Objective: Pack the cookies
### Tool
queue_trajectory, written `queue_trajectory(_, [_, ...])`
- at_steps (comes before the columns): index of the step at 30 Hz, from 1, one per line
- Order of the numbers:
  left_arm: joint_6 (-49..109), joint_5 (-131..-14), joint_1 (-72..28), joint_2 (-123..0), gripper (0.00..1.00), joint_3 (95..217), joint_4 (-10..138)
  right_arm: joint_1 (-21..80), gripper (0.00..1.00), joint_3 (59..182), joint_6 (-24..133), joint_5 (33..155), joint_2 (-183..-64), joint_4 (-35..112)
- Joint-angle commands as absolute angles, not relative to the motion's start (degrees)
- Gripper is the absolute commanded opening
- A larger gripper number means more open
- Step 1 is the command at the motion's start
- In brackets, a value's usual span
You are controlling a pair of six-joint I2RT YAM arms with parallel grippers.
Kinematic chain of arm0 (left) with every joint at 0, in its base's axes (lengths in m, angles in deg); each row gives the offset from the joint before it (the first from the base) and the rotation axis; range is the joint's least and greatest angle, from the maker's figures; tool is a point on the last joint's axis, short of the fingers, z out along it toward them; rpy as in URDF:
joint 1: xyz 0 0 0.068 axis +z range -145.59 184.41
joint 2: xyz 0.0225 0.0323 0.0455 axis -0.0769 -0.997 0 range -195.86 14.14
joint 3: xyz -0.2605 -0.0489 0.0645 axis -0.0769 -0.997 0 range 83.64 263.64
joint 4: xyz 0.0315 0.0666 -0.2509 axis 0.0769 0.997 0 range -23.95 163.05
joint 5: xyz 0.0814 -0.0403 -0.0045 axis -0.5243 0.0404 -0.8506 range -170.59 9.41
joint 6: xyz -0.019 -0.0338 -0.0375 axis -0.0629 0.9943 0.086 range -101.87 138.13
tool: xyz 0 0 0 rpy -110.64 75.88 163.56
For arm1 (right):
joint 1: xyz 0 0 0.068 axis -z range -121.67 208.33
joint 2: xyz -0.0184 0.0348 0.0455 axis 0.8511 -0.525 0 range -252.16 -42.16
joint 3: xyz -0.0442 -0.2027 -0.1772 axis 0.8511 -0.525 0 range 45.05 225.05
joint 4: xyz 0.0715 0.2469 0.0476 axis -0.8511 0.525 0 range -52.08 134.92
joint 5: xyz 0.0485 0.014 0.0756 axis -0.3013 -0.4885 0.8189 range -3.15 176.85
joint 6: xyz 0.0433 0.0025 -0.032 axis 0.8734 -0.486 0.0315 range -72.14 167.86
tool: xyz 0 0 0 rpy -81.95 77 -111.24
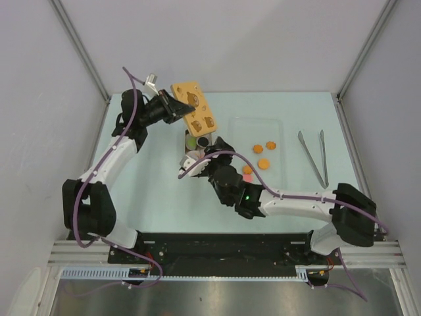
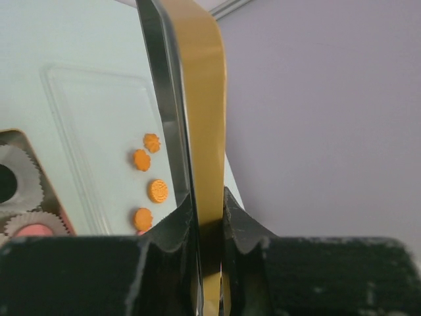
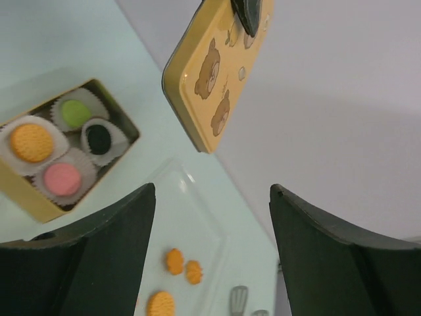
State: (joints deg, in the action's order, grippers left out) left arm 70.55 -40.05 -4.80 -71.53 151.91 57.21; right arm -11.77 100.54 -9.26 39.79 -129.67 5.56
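Where the small round flat cookies [image 3: 31, 143] are lying: four in paper cups inside the open yellow tin [image 3: 26, 197], loose orange ones [image 1: 264, 163] on the clear plastic tray [image 1: 253, 128].
Left claw [image 2: 209, 217]: clamping the yellow bear-printed lid [image 3: 214, 72] aloft, just beyond the tin.
Right claw [image 3: 210, 197]: gaping wide, hovering over the tin.

Top view: tin [image 1: 185, 141] largely hidden by R arm [image 1: 227, 181]. L wrist: lid [image 2: 204, 99] seen edge-on only; one cookie [image 2: 140, 231] half hidden by fingers [image 2: 99, 276]. R wrist: tongs [image 3: 238, 297] cropped at bottom edge.
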Motion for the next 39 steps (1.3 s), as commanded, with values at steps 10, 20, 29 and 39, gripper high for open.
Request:
queue_trajectory(10, [61.37,-28.04,-3.15,-78.49,0.12,154.48,57.62,7.52,0.75,109.91,28.69,64.78,-119.07,39.48])
queue_trajectory(20, [61.9,-20.92,-3.15,-90.0,0.13,155.88,52.34,23.78,0.75,113.69,45.39,94.18,-122.84,43.98])
queue_trajectory(29, [58.56,-21.43,-3.06,-96.51,0.13,159.75,55.68,34.07,0.74,117.12,55.59,114.08,-133.47,41.97])
queue_trajectory(39, [54.69,-21.35,-2.18,-98.09,0.14,161.25,62.27,34.95,0.75,122.22,60.34,121.48,-143.4,39.5])
